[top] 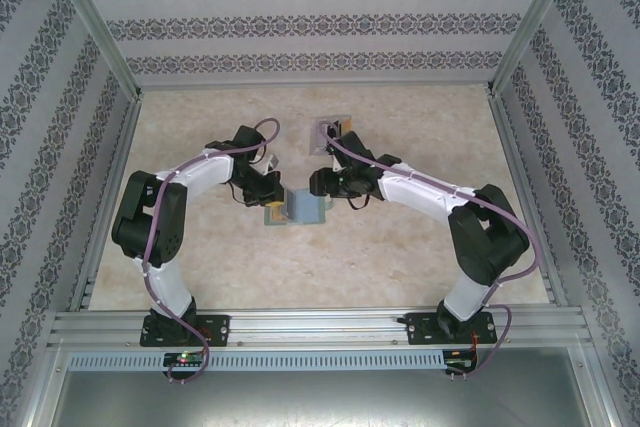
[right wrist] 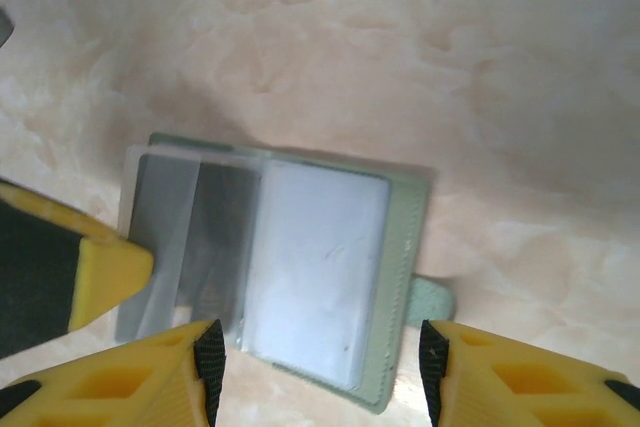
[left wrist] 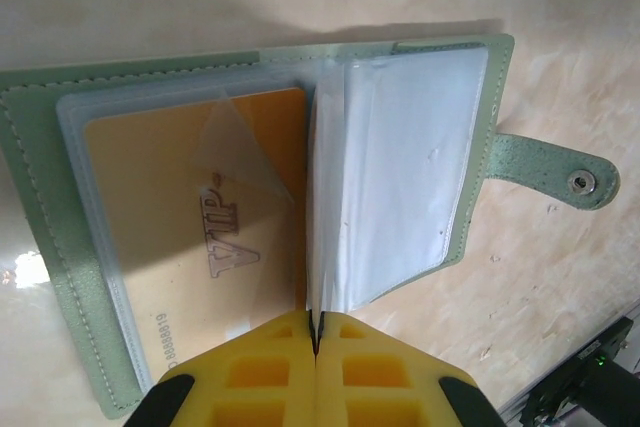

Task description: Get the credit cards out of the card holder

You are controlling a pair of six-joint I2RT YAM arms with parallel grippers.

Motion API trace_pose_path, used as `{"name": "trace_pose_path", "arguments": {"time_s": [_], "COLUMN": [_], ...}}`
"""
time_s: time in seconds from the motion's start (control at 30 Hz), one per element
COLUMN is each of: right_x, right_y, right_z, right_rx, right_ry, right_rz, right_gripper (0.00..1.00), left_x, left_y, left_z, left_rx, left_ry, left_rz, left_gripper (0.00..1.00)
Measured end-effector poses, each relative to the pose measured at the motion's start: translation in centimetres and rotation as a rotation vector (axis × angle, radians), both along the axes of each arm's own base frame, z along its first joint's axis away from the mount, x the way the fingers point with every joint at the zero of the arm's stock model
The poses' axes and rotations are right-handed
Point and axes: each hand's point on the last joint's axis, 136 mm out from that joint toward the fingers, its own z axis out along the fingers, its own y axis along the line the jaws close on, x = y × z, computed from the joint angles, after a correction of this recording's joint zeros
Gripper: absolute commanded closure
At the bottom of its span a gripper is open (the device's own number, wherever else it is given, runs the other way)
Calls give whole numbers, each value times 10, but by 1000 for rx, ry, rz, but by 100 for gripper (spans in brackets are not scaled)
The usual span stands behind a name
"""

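On the marble-look table [top: 400,267] my left gripper [left wrist: 315,342] is pinched on a clear sleeve leaf [left wrist: 325,197] of the card holder [left wrist: 72,237], which lies open mid-table, well off every edge. My right gripper [right wrist: 320,367] hangs half-spread and empty above it. I judge the orange card [left wrist: 180,207], not yet out, comes next: that gripper must catch its edge and slide it out, with free room toward the near edge.

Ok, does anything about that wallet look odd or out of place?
Nothing damaged. One oddity: a clear sleeve stands on edge along the spine of the wallet, pinched in the shut left claw, instead of lying flat. The orange card sits in its pocket.
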Motion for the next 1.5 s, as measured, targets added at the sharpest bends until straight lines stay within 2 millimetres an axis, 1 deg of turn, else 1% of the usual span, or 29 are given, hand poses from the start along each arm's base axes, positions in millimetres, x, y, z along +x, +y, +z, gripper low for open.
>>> {"name": "trace_pose_path", "arguments": {"time_s": [0.03, 0.07, 0.2, 0.27, 0.4, 0.5, 0.63, 0.77, 0.87, 0.93, 1.03, 1.1, 1.2, 1.33, 1.43, 1.5], "right_x": [0, 3, 6, 6, 6, 6, 6, 6, 6, 7, 6, 5, -1, -9, -12, -14], "right_y": [-1, -3, -10, -14, -22, -28, -38, -43, -42, -42, -40, -36, -26, -1, 18, 27], "right_z": [2, 4, 12, 14, 15, 15, 17, 18, 18, 19, 19, 20, 21, 21, 14, 6], "right_rx": [4, 9, 25, 27, 29, 25, 22, 29, 34, 37, 43, 47, 51, 71, 85, 87], "right_ry": [-4, -12, -34, -43, -44, -47, -60, -78, -82, -86, -87, -93, -97, -84, -49, -19], "right_rz": [-8, -21, -59, -73, -105, -122, -147, -159, -160, -160, -146, -124, -73, 3, 48, 61], "right_gripper": [43, 43, 43, 43, 43, 43, 43, 41, 40, 37, 34, 32, 31, 33, 37, 40], "left_x": [-2, -4, -10, -12, -14, -13, -6, -1, 2, 4, 5, 7, 10, 12, 9, 8], "left_y": [-1, -3, -10, -16, -33, -44, -52, -59, -61, -61, -60, -55, -44, -27, -13, -7], "left_z": [0, 1, 3, 4, 10, 15, 22, 27, 27, 26, 24, 20, 13, 7, 5, 4], "left_rx": [4, 8, 9, -3, -52, -89, -140, -184, -196, -199, -188, -155, -96, -41, -10, 2], "left_ry": [0, 1, 8, 17, 16, 11, 4, 2, 1, 3, 1, -8, -17, -27, -23, -24], "left_rz": [-6, -11, -23, -20, -24, -19, 5, 31, 47, 55, 62, 79, 110, 155, 194, 210], "left_gripper": [100, 94, 62, 54, 39, 30, 25, 23, 23, 22, 15, 13, 13, 18, 26, 32]}}
